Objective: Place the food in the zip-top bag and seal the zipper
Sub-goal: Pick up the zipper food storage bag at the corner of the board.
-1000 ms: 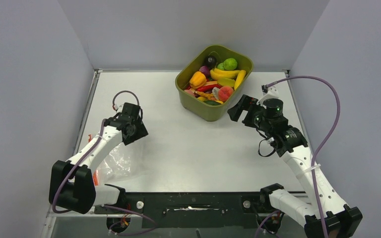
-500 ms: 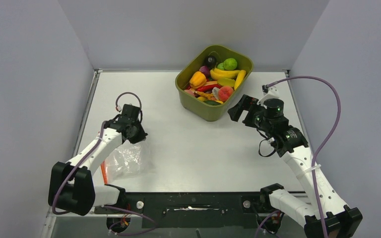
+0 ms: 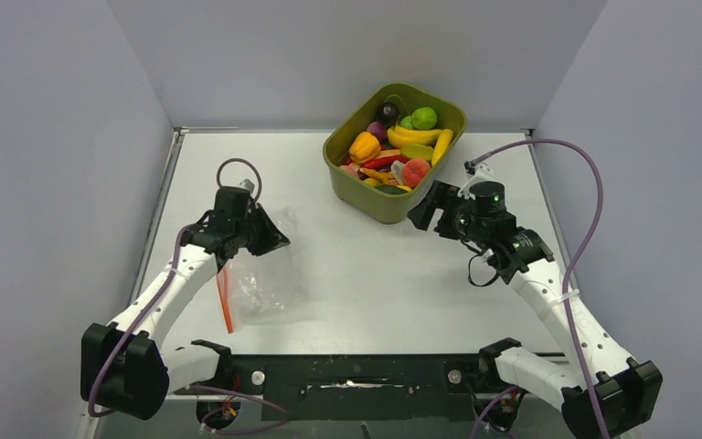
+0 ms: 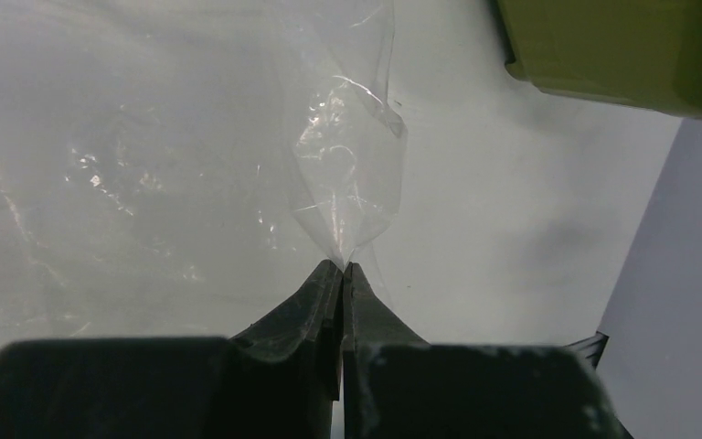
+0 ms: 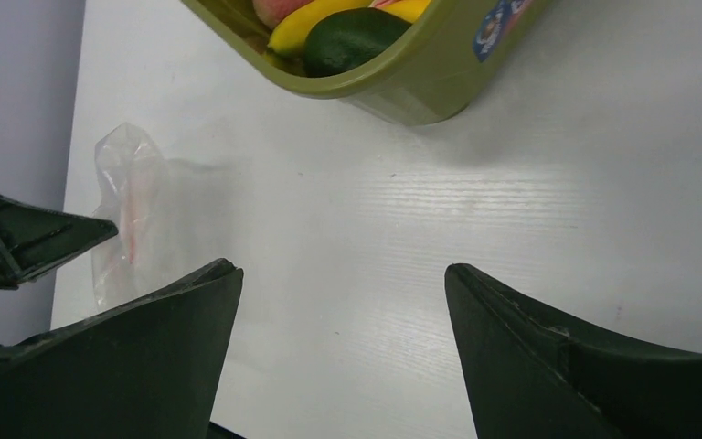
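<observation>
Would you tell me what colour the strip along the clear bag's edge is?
Orange-red; the zipper shows best in the top external view.

Sticker [image 5: 494,37] on tub [image 5: 402,91], text illegible

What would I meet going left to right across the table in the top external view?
zipper → zip-top bag → olive-green tub holding the food. The left gripper overlaps the bag and the right gripper overlaps the tub's right end, so both are left out.
</observation>
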Controlling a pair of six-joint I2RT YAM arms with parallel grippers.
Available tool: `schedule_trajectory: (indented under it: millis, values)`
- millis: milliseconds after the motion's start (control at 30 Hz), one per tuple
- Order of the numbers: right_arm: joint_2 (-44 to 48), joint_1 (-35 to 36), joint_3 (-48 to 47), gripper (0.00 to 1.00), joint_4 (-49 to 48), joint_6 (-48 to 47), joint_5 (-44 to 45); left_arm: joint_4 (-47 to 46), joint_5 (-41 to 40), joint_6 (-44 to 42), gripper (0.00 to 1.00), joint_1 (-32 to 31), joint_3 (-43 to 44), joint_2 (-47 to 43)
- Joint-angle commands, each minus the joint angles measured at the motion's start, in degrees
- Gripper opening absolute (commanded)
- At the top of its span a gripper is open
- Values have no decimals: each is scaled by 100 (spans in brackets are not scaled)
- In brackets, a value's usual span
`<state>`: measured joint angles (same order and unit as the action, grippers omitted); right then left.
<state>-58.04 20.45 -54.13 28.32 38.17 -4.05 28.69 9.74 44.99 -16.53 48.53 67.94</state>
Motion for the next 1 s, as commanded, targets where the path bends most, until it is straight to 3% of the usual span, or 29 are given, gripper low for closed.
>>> schedule_trajectory:
  millis: [0,267,533,733,967]
  values:
    - [34,394,5,81,-830,186,-273,-512,651,337,0,-31,389,-272]
    - [-748,1958,-635,63,-1205,182,444,-1307,1110,1306,0,-26,276,-531]
    - [-1429,3132,-1052,40,-1818,-54,499,-1540,1200,1764,0,-30,320,-440]
    - [-1627,3702,-1225,41,-2006,-483,577,-1716,1224,1974,0,-31,278,-440]
    - [-1804,3807,-1340,48,-1600,-690,853,-1764,1203,2022,0,-34,297,-439]
